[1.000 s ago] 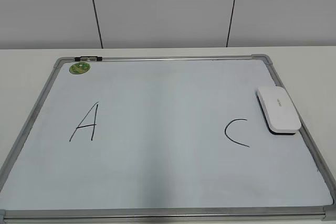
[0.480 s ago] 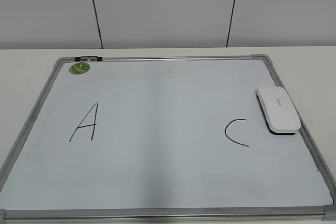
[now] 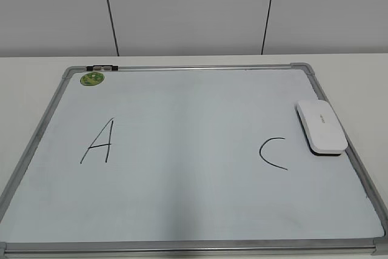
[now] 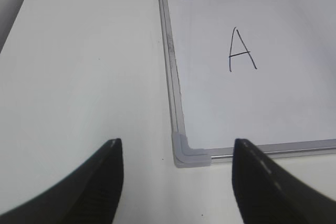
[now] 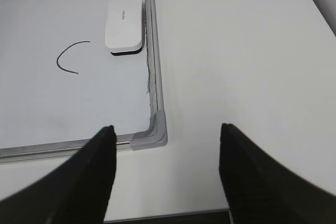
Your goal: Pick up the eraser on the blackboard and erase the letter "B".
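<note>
The blackboard (image 3: 194, 150) is a white dry-erase board with a silver frame, lying flat on the table. The white eraser (image 3: 321, 127) rests on it by the right frame, also in the right wrist view (image 5: 124, 24). No letter "B" shows between the black "A" (image 3: 99, 141) and the black "C" (image 3: 273, 153). My left gripper (image 4: 176, 182) is open and empty above the table by the board's near left corner (image 4: 189, 153). My right gripper (image 5: 167, 174) is open and empty by the near right corner (image 5: 152, 135). Neither gripper shows in the exterior view.
A small green round magnet (image 3: 92, 79) sits at the board's far left corner, next to a black and silver clip (image 3: 102, 67) on the frame. White table (image 4: 84, 77) surrounds the board. A grey panelled wall (image 3: 194, 10) stands behind.
</note>
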Controlling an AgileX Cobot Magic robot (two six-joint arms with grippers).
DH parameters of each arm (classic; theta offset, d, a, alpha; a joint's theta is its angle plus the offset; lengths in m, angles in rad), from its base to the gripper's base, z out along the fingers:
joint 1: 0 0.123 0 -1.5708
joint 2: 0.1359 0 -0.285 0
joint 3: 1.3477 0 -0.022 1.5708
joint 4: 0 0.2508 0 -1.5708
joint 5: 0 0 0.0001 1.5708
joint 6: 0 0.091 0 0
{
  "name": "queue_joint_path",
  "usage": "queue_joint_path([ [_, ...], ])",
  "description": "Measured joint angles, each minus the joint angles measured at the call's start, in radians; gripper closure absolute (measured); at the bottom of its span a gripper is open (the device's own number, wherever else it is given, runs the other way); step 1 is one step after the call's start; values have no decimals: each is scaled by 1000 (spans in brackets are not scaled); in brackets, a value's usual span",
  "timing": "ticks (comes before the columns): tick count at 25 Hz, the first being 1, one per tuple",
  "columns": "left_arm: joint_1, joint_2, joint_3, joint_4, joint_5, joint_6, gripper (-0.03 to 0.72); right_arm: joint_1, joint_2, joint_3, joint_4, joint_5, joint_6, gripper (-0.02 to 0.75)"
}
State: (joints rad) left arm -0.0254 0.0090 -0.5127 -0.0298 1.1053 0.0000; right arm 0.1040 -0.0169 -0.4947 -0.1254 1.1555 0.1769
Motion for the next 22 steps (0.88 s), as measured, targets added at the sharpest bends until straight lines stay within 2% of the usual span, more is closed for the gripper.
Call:
queue_joint_path([
  [8, 0, 0, 0, 0, 0, 0, 215, 0, 0, 0, 8, 0, -14, 277],
  [22, 0, 0, 0, 0, 0, 0, 215, 0, 0, 5, 88, -2, -170, 277],
])
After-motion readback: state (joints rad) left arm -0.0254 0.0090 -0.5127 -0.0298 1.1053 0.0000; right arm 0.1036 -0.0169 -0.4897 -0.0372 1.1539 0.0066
